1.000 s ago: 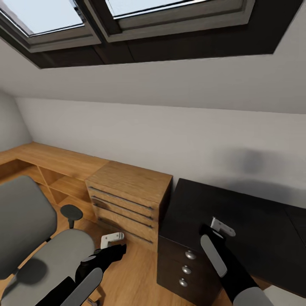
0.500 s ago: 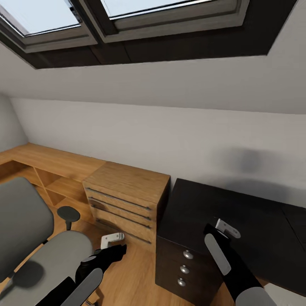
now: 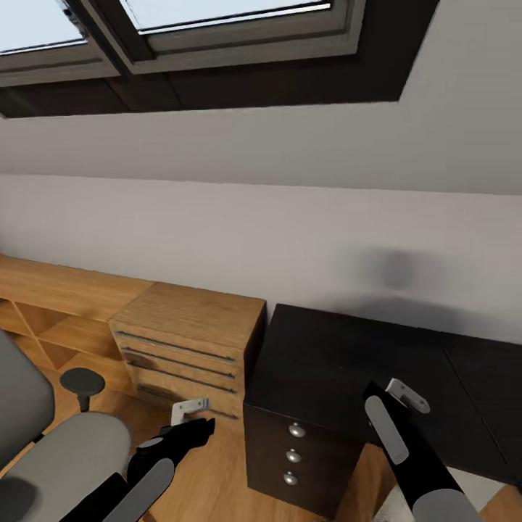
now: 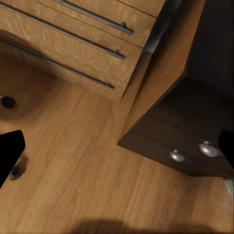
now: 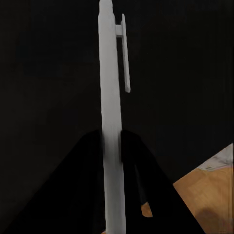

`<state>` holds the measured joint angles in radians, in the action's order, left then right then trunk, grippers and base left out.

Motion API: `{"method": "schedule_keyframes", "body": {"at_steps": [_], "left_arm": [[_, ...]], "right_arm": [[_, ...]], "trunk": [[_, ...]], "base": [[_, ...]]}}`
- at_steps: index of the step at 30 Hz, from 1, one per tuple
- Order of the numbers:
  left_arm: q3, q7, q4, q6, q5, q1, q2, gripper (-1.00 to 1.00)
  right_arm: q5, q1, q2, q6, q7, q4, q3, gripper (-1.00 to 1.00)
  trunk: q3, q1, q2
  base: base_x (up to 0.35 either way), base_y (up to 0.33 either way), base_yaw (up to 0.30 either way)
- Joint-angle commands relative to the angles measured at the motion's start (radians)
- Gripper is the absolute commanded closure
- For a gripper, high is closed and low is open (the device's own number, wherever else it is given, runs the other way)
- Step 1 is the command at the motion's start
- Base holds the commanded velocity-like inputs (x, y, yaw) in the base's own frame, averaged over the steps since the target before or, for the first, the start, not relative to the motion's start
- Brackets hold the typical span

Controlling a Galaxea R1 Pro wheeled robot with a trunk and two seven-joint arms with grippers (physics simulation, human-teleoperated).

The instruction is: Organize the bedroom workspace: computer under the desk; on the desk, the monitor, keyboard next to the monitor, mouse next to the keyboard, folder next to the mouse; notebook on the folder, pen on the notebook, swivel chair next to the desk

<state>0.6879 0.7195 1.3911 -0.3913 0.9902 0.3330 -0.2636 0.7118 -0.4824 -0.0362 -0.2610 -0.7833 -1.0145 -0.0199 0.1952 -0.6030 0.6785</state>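
A slim white pen with a clip is pinched between the black fingers of my right gripper, which is shut on it. That gripper hangs over the dark desk, near its front edge. My left gripper is low over the wooden floor between the grey swivel chair and the desk's drawers. It is open, with nothing between its fingers. The chair's seat is bare where it shows.
A wooden chest of drawers stands against the desk's left side, with a low wooden shelf unit further left. The desk's drawer block has three round knobs. A sloped wall with skylights rises behind.
The camera has turned right, so the chair and chest sit further left in the picture. My right gripper, holding the pen, has moved right along the desk. The left gripper keeps its pose.
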Motion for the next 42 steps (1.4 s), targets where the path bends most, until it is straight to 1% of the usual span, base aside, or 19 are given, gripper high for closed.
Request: {"method": "schedule_keyframes", "body": {"at_steps": [1,6,8,9,13,15,16,22,42], "left_arm": [[0.004,0.008,0.002,-0.001,0.005,0.001,-0.001,-1.0],[0.006,0.009,0.002,-0.001,0.005,0.001,-0.002,-1.0],[0.007,0.009,0.002,-0.001,0.005,0.001,-0.004,-1.0],[0.007,0.008,0.002,-0.001,0.005,0.001,-0.006,-1.0],[0.007,0.008,0.002,-0.001,0.005,0.001,-0.006,-1.0],[0.007,0.008,0.002,-0.001,0.005,0.001,-0.006,-1.0],[0.007,0.008,0.002,-0.001,0.005,0.001,-0.006,-1.0],[0.007,0.008,0.002,-0.001,0.005,0.001,-0.006,-1.0],[0.007,0.008,0.002,-0.001,0.005,0.001,-0.006,-1.0]], "right_arm": [[0.004,-0.001,-0.004,-0.006,-0.004,-0.001,0.001,1.0],[0.004,-0.001,-0.007,-0.006,-0.003,-0.001,0.019,1.0],[0.005,-0.001,-0.008,-0.006,-0.002,-0.001,0.036,1.0],[0.005,-0.001,-0.008,-0.007,-0.002,-0.001,0.055,1.0],[0.005,-0.001,-0.009,-0.007,-0.002,-0.001,0.083,1.0],[0.005,-0.001,-0.009,-0.007,-0.002,-0.001,0.105,1.0],[0.005,-0.001,-0.009,-0.007,-0.002,-0.001,0.108,1.0],[0.005,-0.001,-0.01,-0.007,-0.001,0.0,0.121,1.0],[0.005,-0.001,-0.008,-0.006,0.001,0.004,0.121,1.0]], "trunk": [[0.001,0.0,0.001],[-0.001,0.0,0.001],[-0.002,0.0,0.001],[-0.003,0.0,0.001],[-0.004,0.0,0.001],[-0.005,0.0,0.001],[-0.005,0.0,0.001],[-0.007,0.0,0.001],[-0.01,0.0,0.001]], "base": [[0.0,-0.173,-0.26],[0.0,-0.256,-0.268],[0.0,-0.167,-0.276],[0.0,-0.054,-0.281],[0.0,-0.027,-0.282],[0.0,-0.007,-0.283],[0.0,-0.005,-0.283],[0.0,-0.002,-0.283],[0.0,0.0,-0.281]]}}
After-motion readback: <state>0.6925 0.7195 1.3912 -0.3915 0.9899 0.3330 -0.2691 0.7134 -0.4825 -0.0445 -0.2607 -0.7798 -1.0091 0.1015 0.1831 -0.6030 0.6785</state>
